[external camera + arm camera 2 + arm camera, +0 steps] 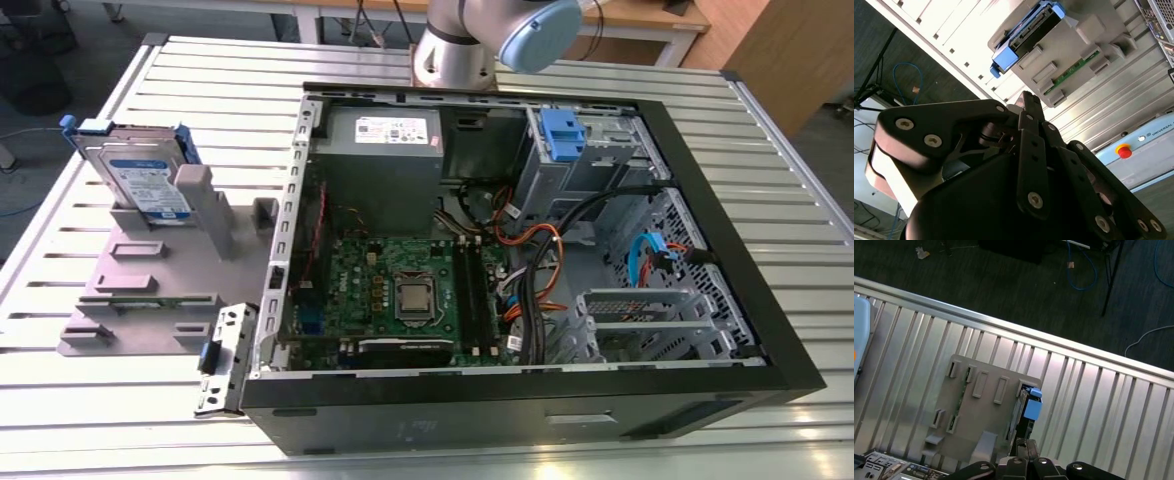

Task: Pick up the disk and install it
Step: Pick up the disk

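The disk point(144, 180) stands on edge in a grey holder point(147, 290) on the slatted metal table point(801, 180), at the exterior view's left, apart from the open computer case point(767, 330). Inside the case lie a green circuit board point(400, 290), a grey power supply point(380, 150) and a blue clip point(558, 135) (in the drive bay). Part of the arm point(467, 40) rises behind the case.

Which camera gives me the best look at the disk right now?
The exterior view: the disk stands upright in the grey holder, with its labelled face and blue carrier plain to see. In both wrist views it appears edge-on, mostly the blue end tab, with the label hidden.
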Robot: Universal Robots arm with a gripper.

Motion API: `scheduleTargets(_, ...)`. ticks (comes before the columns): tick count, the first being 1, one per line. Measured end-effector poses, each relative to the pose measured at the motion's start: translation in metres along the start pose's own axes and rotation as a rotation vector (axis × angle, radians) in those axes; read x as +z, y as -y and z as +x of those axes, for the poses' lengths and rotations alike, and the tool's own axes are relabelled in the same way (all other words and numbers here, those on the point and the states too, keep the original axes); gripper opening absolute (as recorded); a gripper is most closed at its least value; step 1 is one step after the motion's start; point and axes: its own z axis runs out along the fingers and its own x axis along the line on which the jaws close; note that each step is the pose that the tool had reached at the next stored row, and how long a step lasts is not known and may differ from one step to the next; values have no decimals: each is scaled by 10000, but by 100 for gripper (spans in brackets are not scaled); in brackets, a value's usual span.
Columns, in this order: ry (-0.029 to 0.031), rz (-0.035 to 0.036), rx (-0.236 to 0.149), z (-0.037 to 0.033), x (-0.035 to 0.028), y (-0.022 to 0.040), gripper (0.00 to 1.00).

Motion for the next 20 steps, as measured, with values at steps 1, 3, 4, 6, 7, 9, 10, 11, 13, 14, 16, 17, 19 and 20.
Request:
scheduleTargets(1,-1,0,0,0,1,0,11)
scheduleTargets(3,-1,-1,0,0,1,0,11)
scheduleTargets(4,-1,0,0,0,1,0,11)
scheduleTargets(6,-2,23,0,0,16,0,11)
scheduleTargets(7,-2,46,0,0,25,0,11)
scheduleTargets(9,-3,100,-1,0,43,1,11)
scheduleTargets(10,-6,129,0,1,53,1,11)
scheduleTargets(11,-11,157,-1,2,63,1,11)
scheduleTargets(13,-24,212,-1,4,86,0,11)
scheduleTargets(14,-30,236,0,5,98,0,11)
scheduleTargets(16,-41,275,0,7,125,0,11)
scheduleTargets(17,-46,292,1,8,138,0,11)
scheduleTargets(19,-58,331,2,11,166,0,11)
scheduleTargets(20,-63,351,1,13,180,0,11)
